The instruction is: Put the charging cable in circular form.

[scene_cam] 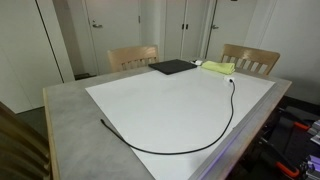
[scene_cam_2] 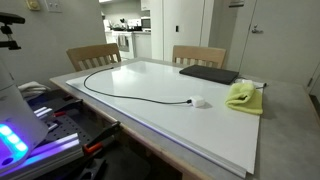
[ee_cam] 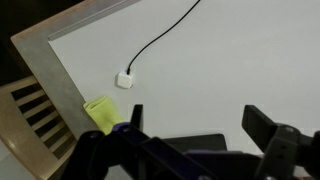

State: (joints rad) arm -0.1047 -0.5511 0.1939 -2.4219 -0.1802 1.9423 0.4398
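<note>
The charging cable (scene_cam: 170, 153) is a thin black cord lying in a wide open arc on a white board (scene_cam: 180, 105). In an exterior view the cable (scene_cam_2: 140, 96) curves at the far end and runs to a small white plug (scene_cam_2: 197, 101). The wrist view shows that plug (ee_cam: 124, 80) with the cable (ee_cam: 160, 38) leading away to the top edge. My gripper (ee_cam: 200, 120) hangs well above the board. Its dark fingers (ee_cam: 265, 125) stand wide apart with nothing between them. The arm shows at the left edge of the second exterior view.
A yellow-green cloth (scene_cam: 218, 68) (scene_cam_2: 243, 95) (ee_cam: 100, 113) lies beside a flat black pad (scene_cam: 172, 67) (scene_cam_2: 208, 74) near one board edge. Wooden chairs (scene_cam: 132, 56) (scene_cam_2: 200, 55) stand along the grey table (scene_cam: 65, 125). Another chair (ee_cam: 30, 110) shows past the table edge.
</note>
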